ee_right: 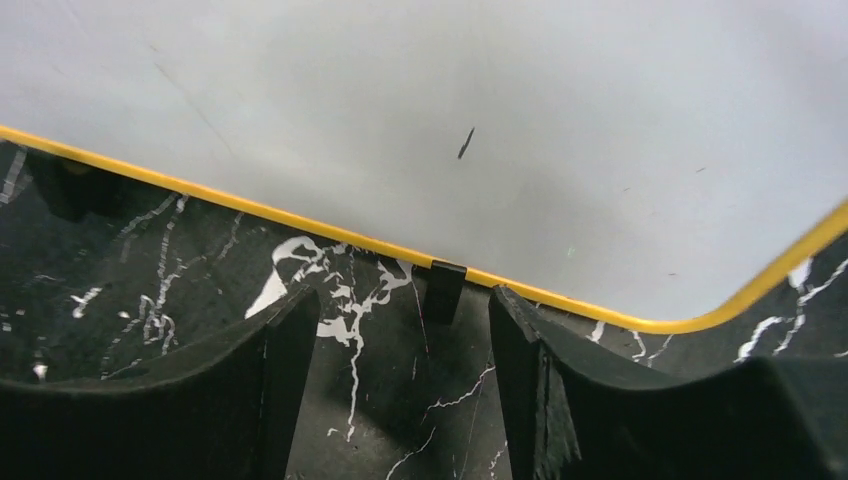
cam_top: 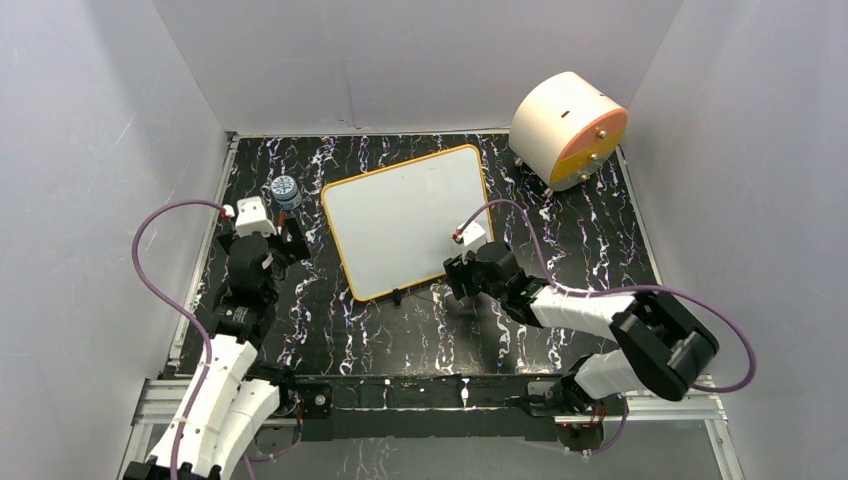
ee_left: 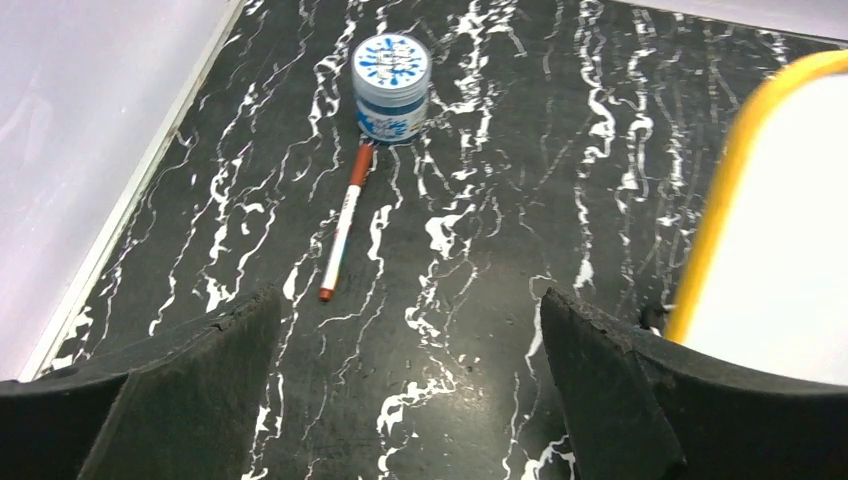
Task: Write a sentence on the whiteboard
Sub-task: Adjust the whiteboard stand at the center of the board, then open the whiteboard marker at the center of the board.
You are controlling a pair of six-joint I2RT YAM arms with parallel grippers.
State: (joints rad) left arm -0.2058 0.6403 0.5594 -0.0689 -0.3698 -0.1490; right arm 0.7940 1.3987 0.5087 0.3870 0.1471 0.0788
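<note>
Marbled table (cam_top: 400, 340) is bearing a blank whiteboard (cam_top: 405, 220).
You are holding left gripper (ee_left: 410, 300) and right gripper (ee_right: 402, 300) open, empty; centre the left across the marker (ee_left: 342, 225), left of centre.

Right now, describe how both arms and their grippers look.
The left arm and right arm match: white shell links, chunky black joints, a purple cable looping to a small white block at each wrist. The left gripper and right gripper have broad matte black fingers with rough edges.
</note>
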